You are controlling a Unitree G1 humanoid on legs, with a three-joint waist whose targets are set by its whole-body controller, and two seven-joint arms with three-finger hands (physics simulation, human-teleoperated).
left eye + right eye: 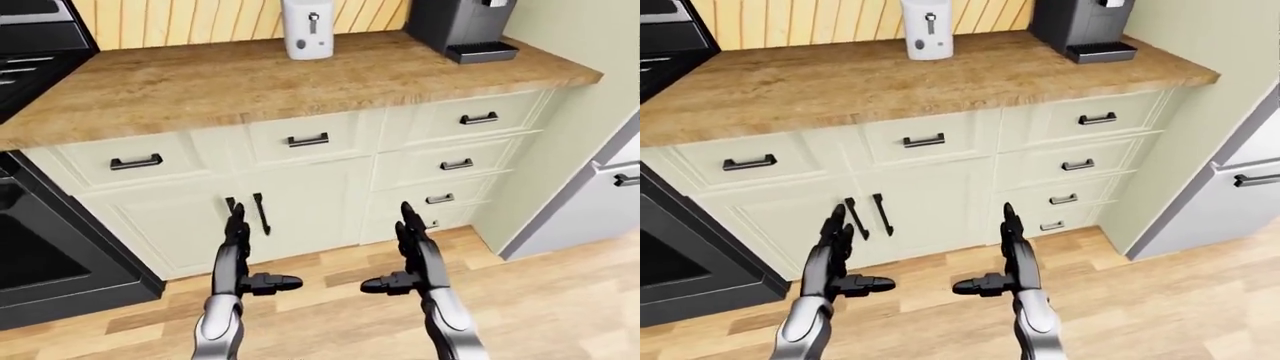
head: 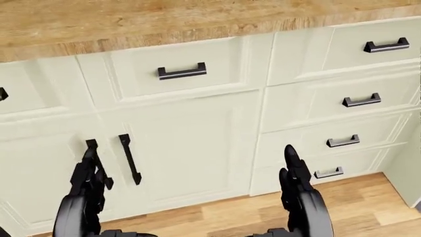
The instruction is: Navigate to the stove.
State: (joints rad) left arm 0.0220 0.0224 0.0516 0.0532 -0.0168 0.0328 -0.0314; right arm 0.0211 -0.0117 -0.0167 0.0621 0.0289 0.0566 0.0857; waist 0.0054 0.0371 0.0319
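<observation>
The black stove shows at the left edge of the left-eye view, its cooktop at the upper left and its oven door below. My left hand and right hand are both open and empty, fingers pointing up, held low before the cream cabinets. The stove lies to the left of both hands. In the head view only the cabinets, the counter, the floor and my hands show.
A wooden counter runs across the top with a white dispenser and a black coffee machine. A grey appliance stands at the right. Wood floor lies below.
</observation>
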